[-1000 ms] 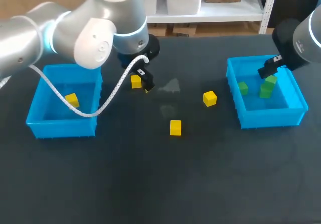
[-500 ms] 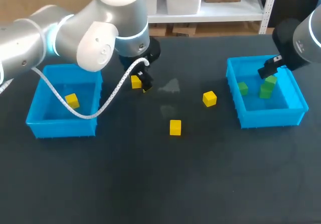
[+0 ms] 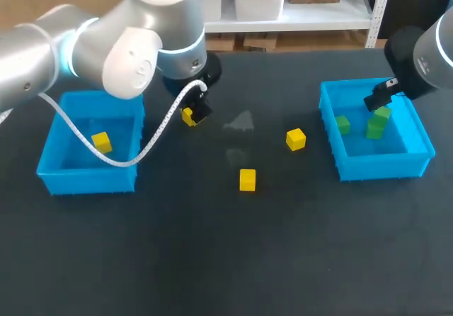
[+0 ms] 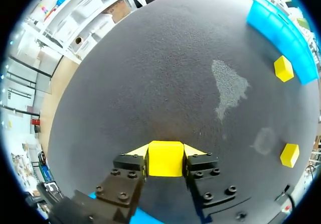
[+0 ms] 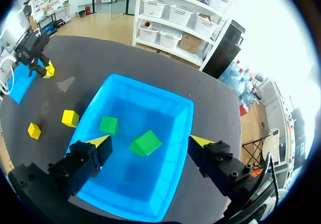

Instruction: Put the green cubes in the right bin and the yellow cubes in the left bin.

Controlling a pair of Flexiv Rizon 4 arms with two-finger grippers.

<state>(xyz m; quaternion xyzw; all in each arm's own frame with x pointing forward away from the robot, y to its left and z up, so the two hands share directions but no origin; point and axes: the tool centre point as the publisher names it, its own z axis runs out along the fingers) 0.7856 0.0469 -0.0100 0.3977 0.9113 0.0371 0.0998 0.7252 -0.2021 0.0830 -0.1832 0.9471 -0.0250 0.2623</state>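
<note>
My left gripper is down on the table beside the left blue bin, shut on a yellow cube. In the left wrist view that yellow cube fills the gap between the two fingers of the left gripper, touching both. Two more yellow cubes lie loose mid-table, and one yellow cube is in the left bin. My right gripper hangs open over the right blue bin, which holds green cubes.
The right bin stands at the table's right side with my right gripper above its far edge. A pale smudge marks the dark tabletop between the held cube and the loose ones. A white cable loops from my left arm over the left bin.
My left gripper's fingers have come together on the yellow cube, and the gripper and cube have shifted slightly left. The right arm has not moved.
</note>
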